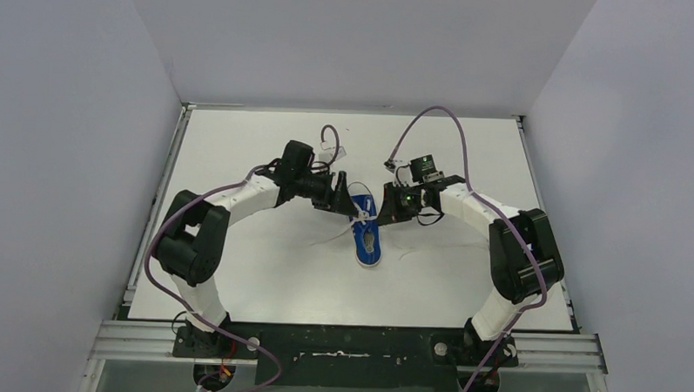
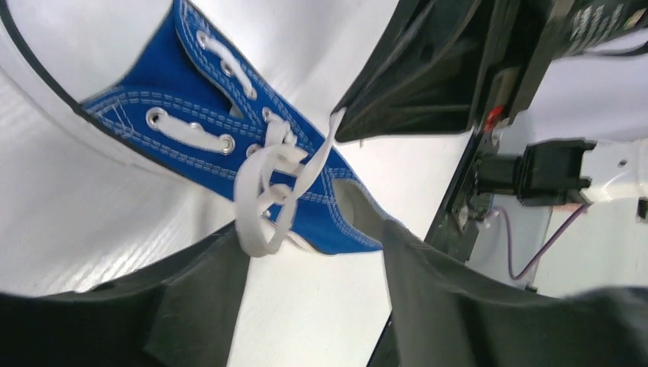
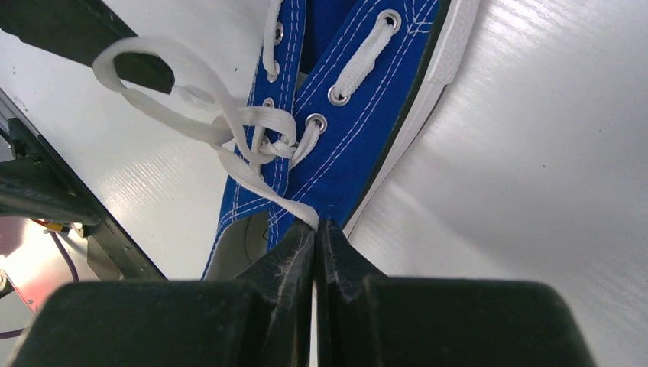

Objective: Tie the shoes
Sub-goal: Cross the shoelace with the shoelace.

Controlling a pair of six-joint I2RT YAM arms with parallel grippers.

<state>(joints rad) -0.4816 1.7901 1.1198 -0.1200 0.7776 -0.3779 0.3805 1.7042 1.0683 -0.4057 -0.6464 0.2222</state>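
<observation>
One shoe (image 1: 366, 230) in view, a blue canvas sneaker lying sole-down on the white table (image 1: 262, 271), about mid-table between the two grippers. In the top view its long axis runs nearly front to back, slightly skewed. The toe points away from the arm bases and a little to the left; the heel points toward the near edge and a little to the right. The opening (image 1: 371, 242) shows at the near end, and the white toe cap (image 2: 46, 99) at the far end. The white lace (image 3: 229, 122) is crossed into a loose knot (image 3: 264, 145) over the upper eyelets, roughly halfway along the shoe. The right gripper (image 3: 315, 229) reaches in from the shoe's right side. Its jaws are pressed fully together and pinch one strand of the lace, which runs taut from the knot straight into the pinch. The left gripper (image 2: 309, 252) sits on the opposite side, close to the shoe. Its jaws stand partly apart, with bare table and part of the shoe visible in the gap. They are clamped on nothing. A slack loop (image 2: 260, 206) of lace hangs from the knot toward the left gripper and lies just at the tip of one of its fingers (image 2: 191, 283). I cannot tell from either wrist view whether the loop touches that finger. The two grippers face each other across the lacing, near each other but apart.
</observation>
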